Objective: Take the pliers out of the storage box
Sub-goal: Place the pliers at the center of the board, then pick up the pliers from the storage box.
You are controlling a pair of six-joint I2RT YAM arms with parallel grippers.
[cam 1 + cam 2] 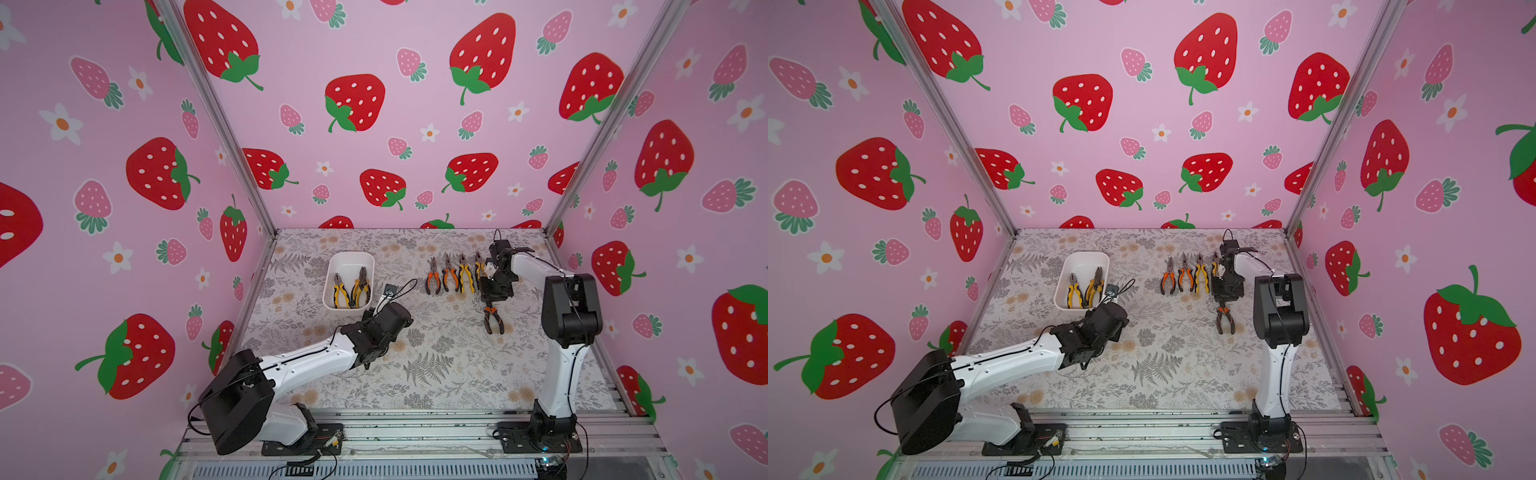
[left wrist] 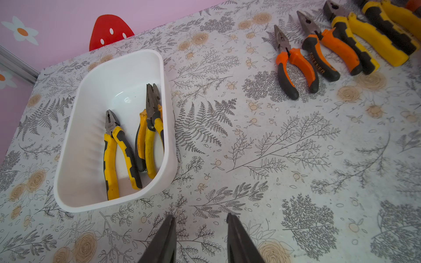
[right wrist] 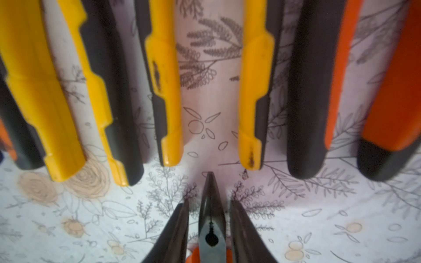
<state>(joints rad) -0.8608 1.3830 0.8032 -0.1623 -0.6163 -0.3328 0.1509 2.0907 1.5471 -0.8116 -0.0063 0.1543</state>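
Observation:
The white storage box point(image 1: 348, 254) point(image 2: 91, 148) stands at the table's back left. It holds yellow-handled pliers: one pair point(image 1: 340, 291) point(image 2: 116, 145), and more stacked beside it point(image 1: 360, 286) point(image 2: 151, 127). Several pliers point(image 1: 449, 275) point(image 1: 1185, 274) lie in a row at the back right. An orange-handled pair point(image 1: 493, 319) point(image 3: 210, 227) lies in front of that row. My right gripper point(image 3: 209, 202) is open, its fingers either side of that pair's nose with small gaps. My left gripper point(image 2: 200, 216) is open and empty over the table, just in front of the box.
Pink strawberry walls close in the floral table point(image 1: 436, 365) on three sides. The left arm point(image 1: 316, 361) reaches across the front left toward the box. The right arm point(image 1: 569, 307) stands at the right edge. Handle ends of the row point(image 3: 170, 148) lie just beyond the right fingertips.

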